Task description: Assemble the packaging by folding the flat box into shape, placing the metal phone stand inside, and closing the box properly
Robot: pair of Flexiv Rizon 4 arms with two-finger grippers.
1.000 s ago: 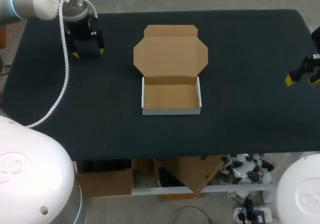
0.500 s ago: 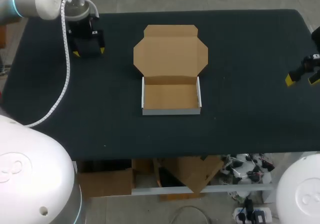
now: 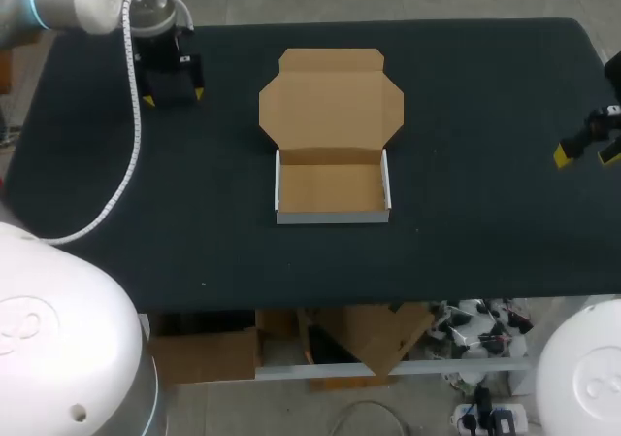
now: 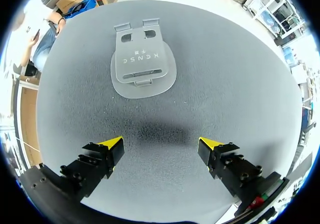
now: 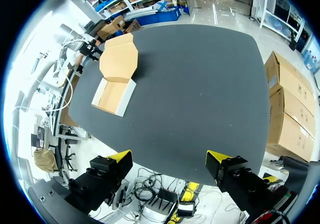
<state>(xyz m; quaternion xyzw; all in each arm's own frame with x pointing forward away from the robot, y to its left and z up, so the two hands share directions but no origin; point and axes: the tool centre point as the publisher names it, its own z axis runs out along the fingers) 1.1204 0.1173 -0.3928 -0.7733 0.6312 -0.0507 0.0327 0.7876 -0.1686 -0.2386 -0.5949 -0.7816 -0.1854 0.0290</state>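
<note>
lying ahead of left gripper (image 4: 161,144), pale-lettered phone stand (image 4: 145,66)

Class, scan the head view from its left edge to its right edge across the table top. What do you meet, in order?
left gripper → cardboard box, folded into shape with its lid lying open → right gripper

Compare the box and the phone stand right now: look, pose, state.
The box is brown cardboard; the phone stand is grey metal. The box sits mid-table, walls folded up, lid open flat; the phone stand lies flat just ahead of the left gripper. Both rest on the table, neither gripped.
</note>
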